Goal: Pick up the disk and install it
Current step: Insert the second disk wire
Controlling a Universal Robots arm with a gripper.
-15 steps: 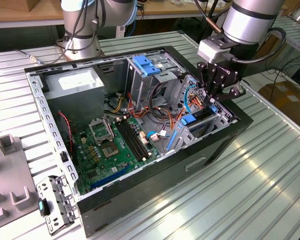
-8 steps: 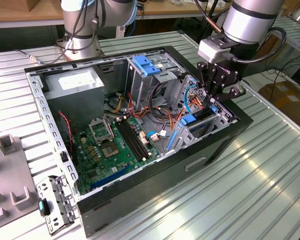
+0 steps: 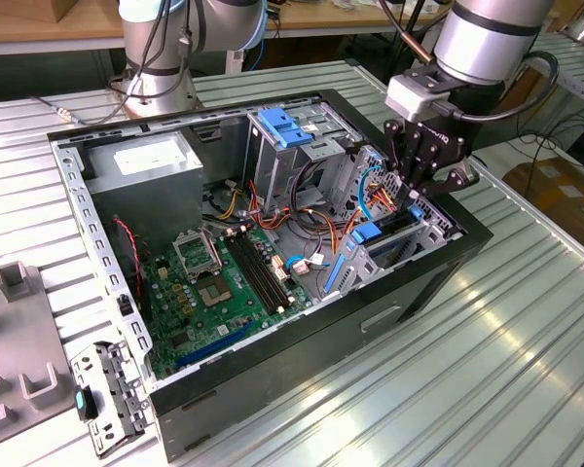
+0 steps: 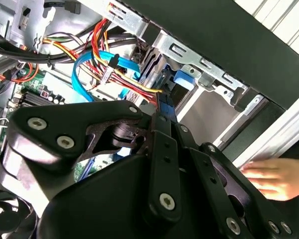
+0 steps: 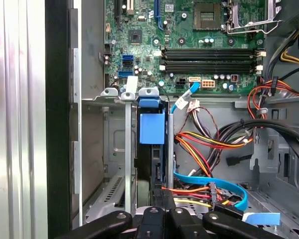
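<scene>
While the computer case (image 3: 302, 360) lies open on its side on the ribbed metal desk (image 3: 487, 370), the pincer (image 3: 416, 187) is seen lowered over the drive cage (image 3: 423, 229) at the corner of the case toward the exterior view's right. The disk (image 5: 152, 144) stands on edge in a slot of that cage, its blue rail (image 5: 152, 127) and dark casing seen end-on in the first wrist view, with a thin metal divider (image 5: 128, 149) just beside it. In the second wrist view the blue rail (image 4: 165, 102) runs straight up from between the black links of the pincer (image 4: 162, 132), which is shut at the edge of the disk. A bundle of red, yellow and orange wires (image 5: 209, 142) and a flat light-blue cable (image 5: 214, 181) lie next to the slot. The green circuit board (image 3: 224, 292) covers the floor of the case, with long black memory slots (image 5: 209, 56) across it. A grey metal box with a white sticker (image 3: 141, 161) sits at the far corner toward the exterior view's left. A blue ribbed latch (image 3: 287, 126) tops the upper bay. A loose metal bracket (image 3: 107, 394) rests on the desk outside the case. A person's hand (image 4: 276, 177) rests on the desk close to the case wall.
</scene>
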